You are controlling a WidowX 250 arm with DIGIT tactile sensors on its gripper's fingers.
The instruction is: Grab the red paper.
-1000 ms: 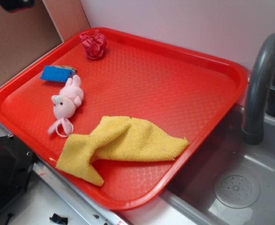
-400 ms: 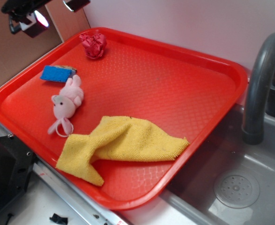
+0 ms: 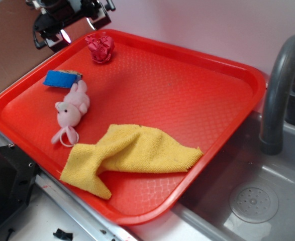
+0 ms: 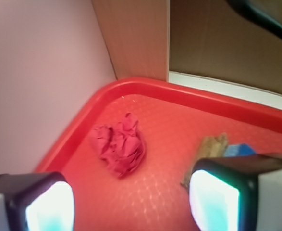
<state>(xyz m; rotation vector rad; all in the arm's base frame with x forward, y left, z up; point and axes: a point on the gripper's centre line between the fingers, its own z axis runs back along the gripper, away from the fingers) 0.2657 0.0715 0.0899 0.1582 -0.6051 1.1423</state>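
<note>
While the tool [image 3: 69,22] hangs high over the far left corner of the red tray [image 3: 197,165], its fingers [image 4: 213,199] are spread wide with nothing between them. The wrist view shows one lit pad at each lower corner of the frame and bare tray floor in the gap.

That same view gives the relation that matters. The red paper [image 4: 119,149] lies ahead of the tool and slightly left of the gap's centre line, at about 11 o'clock from the midpoint between the pads. It sits in the rounded corner of the tray, close to the rim but apart from it. In the exterior view the red paper [image 3: 100,47] lies at about 4 o'clock from the tool, near it, with clear air between.

The ball is lumpy, perhaps a little taller than wide in the wrist view, so I judge no long axis worth aligning to. The coming move looks like a short advance and drop.

A blue sponge [image 3: 62,79] lies on the right in the wrist view, well clear of the paper.
</note>
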